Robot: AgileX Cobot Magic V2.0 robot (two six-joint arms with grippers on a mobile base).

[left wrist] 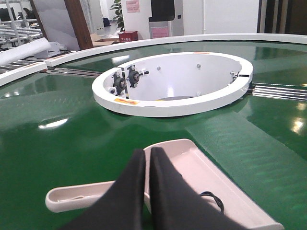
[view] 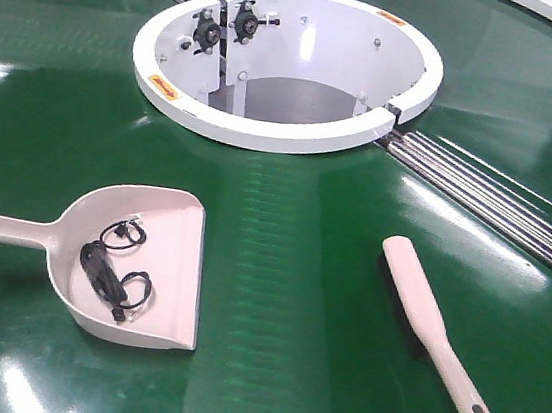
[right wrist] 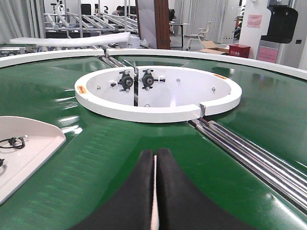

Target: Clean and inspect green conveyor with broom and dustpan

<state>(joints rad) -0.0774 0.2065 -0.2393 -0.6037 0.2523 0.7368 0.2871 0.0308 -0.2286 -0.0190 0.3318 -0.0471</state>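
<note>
From my remote seat: dustpan [view: 138, 260] lay on the conveyor [view: 288, 269], front left; its handle ran out to the left edge. A tangled cable [view: 112, 267] sat inside the pan. Broom [view: 441, 338] lay on the belt front right, well apart from the pan, handle end nearest me. Centre ring [view: 265, 130] sat behind both. Rollers [view: 499, 199] ran right of the ring, behind the broom.

A bright workshop room with white walls.
In the wrist views I see a brown wooden pillar [right wrist: 154, 24], a red box [right wrist: 239, 51] on the floor, a white chair [right wrist: 203, 34], metal racks [right wrist: 91, 21], a green plant [left wrist: 117, 10] and pink notices [right wrist: 254, 20].
</note>
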